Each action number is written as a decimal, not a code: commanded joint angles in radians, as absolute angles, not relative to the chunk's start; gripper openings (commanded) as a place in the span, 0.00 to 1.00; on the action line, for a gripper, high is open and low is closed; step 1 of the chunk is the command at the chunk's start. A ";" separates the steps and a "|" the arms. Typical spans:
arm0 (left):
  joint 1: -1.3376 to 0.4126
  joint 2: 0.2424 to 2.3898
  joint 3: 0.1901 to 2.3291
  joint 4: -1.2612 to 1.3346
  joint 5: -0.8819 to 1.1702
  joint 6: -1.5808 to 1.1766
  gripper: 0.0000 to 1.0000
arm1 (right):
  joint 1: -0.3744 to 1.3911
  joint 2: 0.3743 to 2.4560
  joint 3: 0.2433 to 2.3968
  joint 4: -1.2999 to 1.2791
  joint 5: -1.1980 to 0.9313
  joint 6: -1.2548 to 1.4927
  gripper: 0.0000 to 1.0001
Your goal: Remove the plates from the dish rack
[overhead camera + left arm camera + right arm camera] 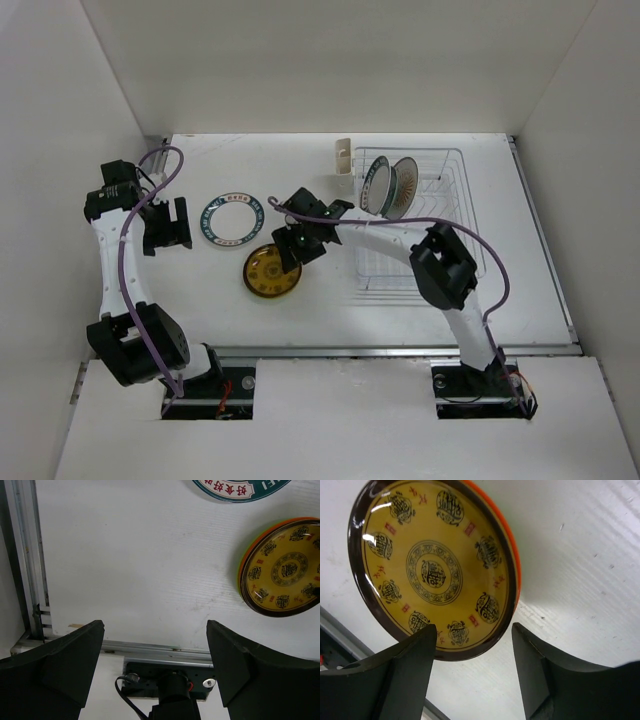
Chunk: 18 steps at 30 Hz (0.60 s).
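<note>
Top view, 12 o'clock = away from the arm bases.

- Dish rack (pixel 432 205) sat on the white surface (pixel 250 160) at about 1 o'clock, with the cream cutlery cup (pixel 343 165) on its 10 o'clock corner.
- Two plates were in the rack's far-left slots, on edge and leaning. The teal-green patterned plate (pixel 376 185) was nearest the cup. The white plate with orange centre (pixel 403 187) was just beside it at 3 o'clock.
- Three plates were out on the surface. The white plate with teal rim (pixel 230 220) lay flat at 11 o'clock, on its own.
- The brown-yellow plate (pixel 270 272) lay near it at 5 o'clock, stacked on the orange plate (pixel 517 567). Only an orange crescent showed past the brown-yellow plate's edge.
- Right hand (pixel 291 255) reached in from the rack side and sat over the 1 o'clock edge of that stack. In the wrist view (pixel 472 680) the fingers (pixel 405 675) stood apart, with the brown-yellow plate's rim between them. No pad was pressing on it, so nothing was gripped.
- Left hand (pixel 167 228) hung at 9 o'clock of the teal-rimmed plate, well clear of it. Its wrist view (pixel 155 660) showed it spread wide with only bare surface between the fingers. The stack was at the right edge of that view, and a slice of the teal rim showed at the top.
</note>
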<state>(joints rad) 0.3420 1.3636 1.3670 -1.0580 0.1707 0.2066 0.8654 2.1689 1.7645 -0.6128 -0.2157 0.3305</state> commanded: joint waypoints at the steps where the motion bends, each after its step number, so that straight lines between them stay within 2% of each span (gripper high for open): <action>1: 0.341 1.339 1.368 -1.058 0.164 0.222 0.81 | 0.882 2.155 1.805 -0.655 -0.117 0.325 0.67; 5: 0.341 1.330 1.368 -1.058 0.164 0.222 0.81 | 0.871 2.025 1.772 -0.634 -0.081 0.356 0.71; 11: 0.341 1.310 1.368 -1.058 0.164 0.222 0.81 | 0.789 1.715 1.750 -0.615 0.061 0.433 0.88; 14: 0.341 1.310 1.368 -1.058 0.164 0.222 0.81 | 0.692 1.596 1.738 -0.644 0.161 0.477 0.96; 18: 0.341 1.310 1.378 -1.058 0.164 0.222 0.81 | 0.517 1.566 1.727 -0.750 0.316 0.523 0.96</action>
<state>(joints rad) 0.3420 1.3430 1.3670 -1.0573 0.1673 0.2089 0.5884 1.5318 1.7428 -0.6411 0.1619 0.4644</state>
